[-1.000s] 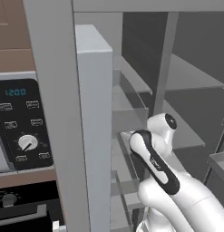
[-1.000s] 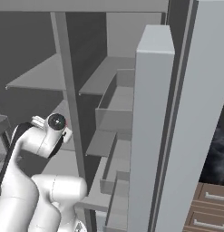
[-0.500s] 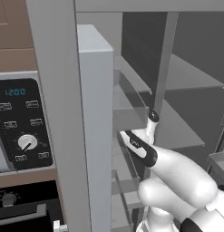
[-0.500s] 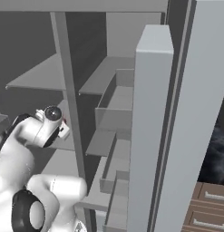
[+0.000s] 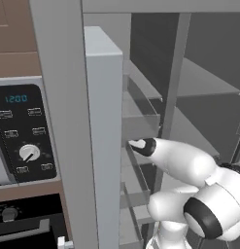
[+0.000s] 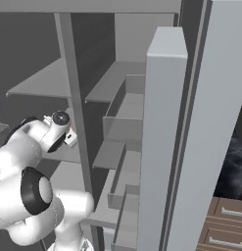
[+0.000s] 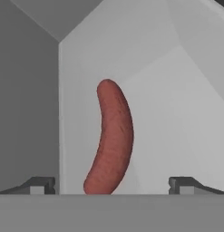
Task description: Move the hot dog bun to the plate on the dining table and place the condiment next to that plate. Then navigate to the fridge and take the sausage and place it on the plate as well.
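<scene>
The sausage [image 7: 111, 138] lies on a pale fridge shelf [image 7: 177, 118], close to its back corner, straight ahead of the gripper [image 7: 112, 185], whose fingers [image 7: 41, 185] stand wide and empty. It looks light, soft and somewhat slick, so a gentle pinch across its middle seems safest.

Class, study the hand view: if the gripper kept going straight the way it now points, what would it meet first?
Most likely the sausage, lying on the pale fridge shelf between the open gripper's fingertips. How far off it lies is unclear.
</scene>
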Controlling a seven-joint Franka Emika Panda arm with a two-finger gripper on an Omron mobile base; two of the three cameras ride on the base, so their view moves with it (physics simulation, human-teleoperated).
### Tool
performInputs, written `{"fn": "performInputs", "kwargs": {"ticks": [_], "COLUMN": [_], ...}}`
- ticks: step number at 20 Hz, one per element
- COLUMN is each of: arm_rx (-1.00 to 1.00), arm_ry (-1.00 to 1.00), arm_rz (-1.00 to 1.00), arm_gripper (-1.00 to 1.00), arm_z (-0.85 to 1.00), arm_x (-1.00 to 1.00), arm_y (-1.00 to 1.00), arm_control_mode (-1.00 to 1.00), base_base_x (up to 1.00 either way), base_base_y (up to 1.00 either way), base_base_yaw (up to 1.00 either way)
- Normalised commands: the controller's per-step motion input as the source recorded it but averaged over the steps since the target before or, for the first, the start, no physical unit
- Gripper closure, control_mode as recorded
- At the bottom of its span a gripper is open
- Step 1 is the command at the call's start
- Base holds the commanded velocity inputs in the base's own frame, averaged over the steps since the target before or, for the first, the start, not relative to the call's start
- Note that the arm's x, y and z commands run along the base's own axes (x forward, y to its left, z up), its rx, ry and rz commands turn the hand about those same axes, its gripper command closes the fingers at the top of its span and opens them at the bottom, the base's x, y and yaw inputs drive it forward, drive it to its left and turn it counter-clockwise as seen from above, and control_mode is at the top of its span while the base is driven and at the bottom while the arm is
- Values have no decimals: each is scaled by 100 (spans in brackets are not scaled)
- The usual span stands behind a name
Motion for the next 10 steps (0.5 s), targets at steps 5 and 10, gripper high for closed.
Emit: {"fn": "performInputs", "kwargs": {"ticks": [5,10], "arm_rx": [-1,0], "arm_ry": [0,-1], "arm_rz": [0,0], "arm_gripper": [-100,-100], "arm_z": [-28,-1], "arm_x": [17,34], "arm_y": [25,22], "arm_control_mode": [-100,-100], "base_base_x": [0,0], "base_base_y": [0,0], "base_base_yaw": [0,0]}}
